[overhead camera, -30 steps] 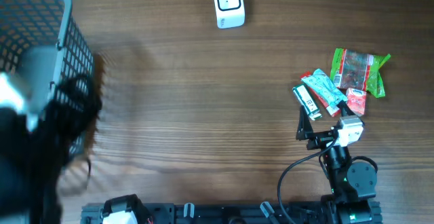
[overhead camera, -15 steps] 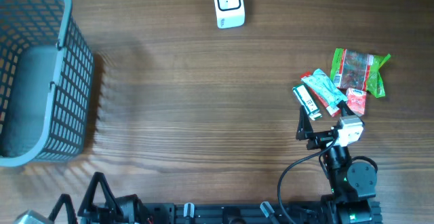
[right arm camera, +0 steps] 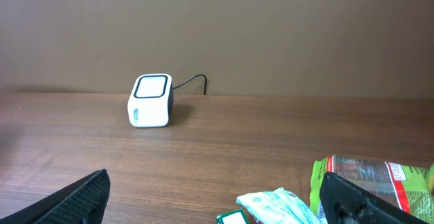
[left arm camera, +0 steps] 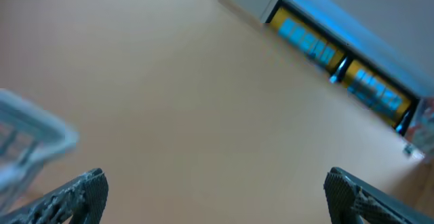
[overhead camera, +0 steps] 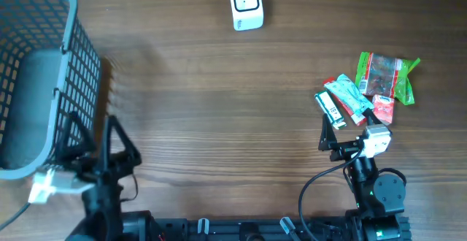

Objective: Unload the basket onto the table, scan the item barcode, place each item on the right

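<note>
A cluster of snack packets is found at the right side of the counter [overhead camera: 219, 109]: a green packet [overhead camera: 385, 77], a pale teal packet [overhead camera: 348, 97], a red packet [overhead camera: 383, 109] and a small green-and-white bar [overhead camera: 330, 109], laid close together and partly overlapping. The right hand [overhead camera: 349, 130] is placed just beside them on the near side, spread wide with nothing held. The white barcode scanner [overhead camera: 246, 4] is set at the far edge, well apart. The left hand [overhead camera: 93, 135] is seen beside the grey basket [overhead camera: 84, 58], likewise spread wide and empty.
</note>
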Controlling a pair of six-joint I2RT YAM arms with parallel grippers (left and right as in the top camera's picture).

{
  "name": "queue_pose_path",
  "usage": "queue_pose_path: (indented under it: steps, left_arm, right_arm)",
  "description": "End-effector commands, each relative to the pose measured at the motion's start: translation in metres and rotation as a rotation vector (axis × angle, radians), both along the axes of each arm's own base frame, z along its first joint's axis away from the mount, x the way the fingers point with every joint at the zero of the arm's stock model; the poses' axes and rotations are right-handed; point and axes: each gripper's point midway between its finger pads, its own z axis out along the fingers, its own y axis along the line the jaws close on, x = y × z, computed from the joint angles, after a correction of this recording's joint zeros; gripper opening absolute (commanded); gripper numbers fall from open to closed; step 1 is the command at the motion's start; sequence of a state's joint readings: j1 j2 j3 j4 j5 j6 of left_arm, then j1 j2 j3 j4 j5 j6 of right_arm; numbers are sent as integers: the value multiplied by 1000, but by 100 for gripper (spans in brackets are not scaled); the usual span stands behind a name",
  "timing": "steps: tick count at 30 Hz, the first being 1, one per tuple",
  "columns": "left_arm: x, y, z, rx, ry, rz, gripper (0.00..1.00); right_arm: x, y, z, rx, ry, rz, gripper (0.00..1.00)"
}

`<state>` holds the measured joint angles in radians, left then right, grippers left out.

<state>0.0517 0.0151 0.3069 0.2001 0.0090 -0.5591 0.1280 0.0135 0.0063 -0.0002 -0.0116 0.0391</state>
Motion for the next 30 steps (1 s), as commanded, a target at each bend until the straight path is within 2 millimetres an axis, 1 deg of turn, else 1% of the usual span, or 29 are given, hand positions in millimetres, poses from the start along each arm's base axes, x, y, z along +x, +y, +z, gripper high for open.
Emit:
queue_pose_path:
  steps: [1, 4, 13, 15, 18, 19, 22, 23, 24, 27, 28, 30]
  left_arm:
    - [18, -2, -37, 12, 53, -8, 100]
    - [28, -1, -62, 9, 107, -8, 100]
    - [47, 0, -119, 3, 231, -9, 100]
    - [52, 0, -141, 0, 305, -10, 100]
    - [55, 0, -162, -4, 391, -10, 100]
    - [56, 0, -167, 2, 413, -9, 100]
    - [56, -5, -200, 130, 547, -11, 100]
    - [56, -8, -205, 202, 566, -11, 100]
    - [56, -13, -204, 305, 556, -20, 100]
    - [55, -22, -203, 509, 530, -28, 100]
    - [55, -22, -203, 549, 527, -18, 100]
    - [55, -21, -202, 550, 527, -14, 100]
  right_arm:
    - [-1, 3, 3, -9, -14, 18, 100]
    - [-1, 3, 3, -10, -14, 17, 100]
    - [-1, 3, 3, -10, -14, 17, 100]
    - [-1, 3, 3, -9, -14, 18, 100]
    - [-1, 3, 3, -10, -14, 18, 100]
    - [-1, 3, 3, -10, -14, 18, 100]
    - [-1, 3, 3, -10, -14, 17, 100]
    - [-1, 3, 3, -10, -14, 17, 100]
    - [-1, 3, 3, -10, -14, 18, 100]
    - [-1, 3, 3, -10, -14, 18, 100]
    - [-1, 3, 3, -10, -14, 18, 100]
    - [-1, 3, 3, -9, -14, 17, 100]
